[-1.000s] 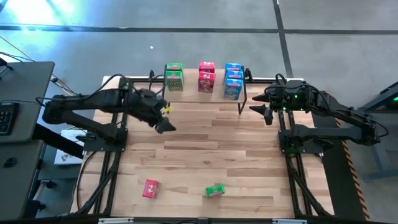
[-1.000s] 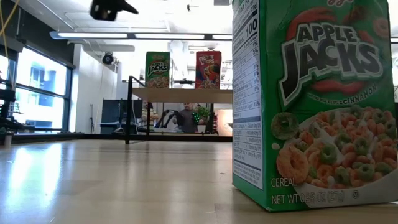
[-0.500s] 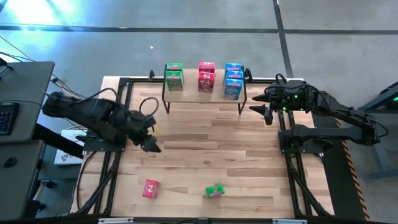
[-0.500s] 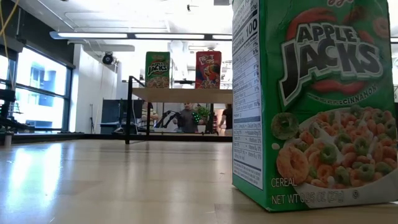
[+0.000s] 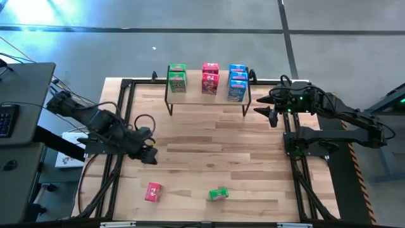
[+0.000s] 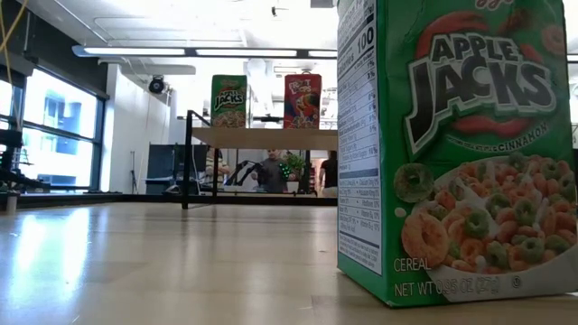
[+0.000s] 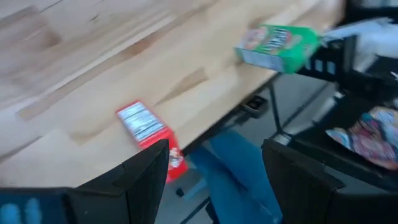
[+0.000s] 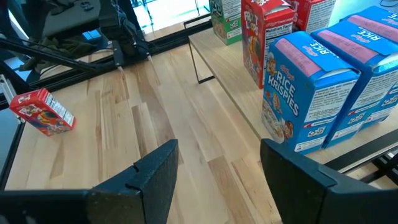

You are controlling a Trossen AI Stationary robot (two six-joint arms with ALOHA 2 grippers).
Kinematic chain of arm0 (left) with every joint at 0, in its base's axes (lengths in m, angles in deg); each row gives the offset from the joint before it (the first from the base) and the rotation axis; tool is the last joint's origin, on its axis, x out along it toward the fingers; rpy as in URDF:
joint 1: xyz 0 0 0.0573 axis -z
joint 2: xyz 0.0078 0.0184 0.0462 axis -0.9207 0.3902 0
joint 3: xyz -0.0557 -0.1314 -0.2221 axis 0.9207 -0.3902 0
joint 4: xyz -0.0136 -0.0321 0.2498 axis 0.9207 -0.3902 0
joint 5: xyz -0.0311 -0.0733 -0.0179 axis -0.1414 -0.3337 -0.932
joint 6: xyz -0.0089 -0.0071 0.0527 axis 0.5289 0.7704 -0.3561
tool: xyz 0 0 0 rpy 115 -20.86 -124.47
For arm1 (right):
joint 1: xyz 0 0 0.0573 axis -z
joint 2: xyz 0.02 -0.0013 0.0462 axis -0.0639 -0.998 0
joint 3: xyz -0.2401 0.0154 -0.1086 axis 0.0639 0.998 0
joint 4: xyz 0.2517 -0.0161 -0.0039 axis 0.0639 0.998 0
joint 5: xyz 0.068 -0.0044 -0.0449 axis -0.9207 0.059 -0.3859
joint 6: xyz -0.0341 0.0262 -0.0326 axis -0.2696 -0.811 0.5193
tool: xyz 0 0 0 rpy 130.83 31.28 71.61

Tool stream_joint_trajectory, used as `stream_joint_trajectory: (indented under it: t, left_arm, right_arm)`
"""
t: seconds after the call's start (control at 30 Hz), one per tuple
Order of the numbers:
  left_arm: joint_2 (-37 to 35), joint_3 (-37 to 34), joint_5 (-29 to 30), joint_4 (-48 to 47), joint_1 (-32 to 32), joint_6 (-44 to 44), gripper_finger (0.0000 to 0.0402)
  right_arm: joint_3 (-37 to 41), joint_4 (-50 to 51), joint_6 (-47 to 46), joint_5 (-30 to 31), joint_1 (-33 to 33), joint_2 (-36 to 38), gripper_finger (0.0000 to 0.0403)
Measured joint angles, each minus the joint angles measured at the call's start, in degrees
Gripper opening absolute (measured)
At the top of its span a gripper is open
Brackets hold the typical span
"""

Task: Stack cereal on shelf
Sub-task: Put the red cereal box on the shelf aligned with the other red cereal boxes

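The shelf (image 5: pixel 193 87) stands at the table's far edge with green (image 5: pixel 177 77), red (image 5: pixel 210 77) and blue (image 5: pixel 236 82) cereal boxes standing on its top board. A loose red box (image 5: pixel 153 191) and a loose green box (image 5: pixel 219 194) rest on the table near its near edge. My left gripper (image 5: pixel 149 157) hangs open over the table's left side, above and short of the loose red box (image 7: pixel 149 130), with nothing between its fingers. My right gripper (image 5: pixel 266 113) waits open beside the shelf's right end, facing the blue boxes (image 8: pixel 311 93).
The black frame rails (image 5: pixel 120 126) run along the table's left and right sides. In the low view the loose green box (image 6: pixel 461 153) fills the right half, and the shelf (image 6: pixel 262 135) shows far behind it. A person in blue trousers (image 7: pixel 239 168) stands past the near edge.
My left gripper has swung away from the shelf's left end, toward the table's left and near edges, rolling its wrist as it went. It now faces the loose red and green boxes. It has left the top of the low view. No box has moved.
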State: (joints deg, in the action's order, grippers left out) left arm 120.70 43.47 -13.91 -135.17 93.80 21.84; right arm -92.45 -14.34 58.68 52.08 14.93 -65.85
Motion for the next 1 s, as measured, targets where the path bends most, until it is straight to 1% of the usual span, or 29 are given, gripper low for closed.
stream_joint_trajectory:
  t: [0.07, 0.2, 0.33, 1.0]
  left_arm:
    - [0.4, -0.1, 1.4, -1.5, 1.4, 3.1, 0.0248]
    - [1.7, 0.0, 4.8, -1.5, 4.1, 8.1, 0.0248]
    - [3.6, 0.0, 6.7, -2.4, 6.5, 13.2, 0.0248]
    - [15.1, 0.0, 7.0, -2.2, 16.6, 34.5, 0.0248]
  right_arm:
    - [0.0, 0.0, 0.0, 0.0, 0.0, 0.0, 0.022]
    - [0.0, 0.0, 0.0, 0.0, 0.0, 0.0, 0.022]
    - [0.0, 0.0, 0.0, 0.0, 0.0, 0.0, 0.022]
    - [0.0, 0.0, 0.0, 0.0, 0.0, 0.0, 0.022]
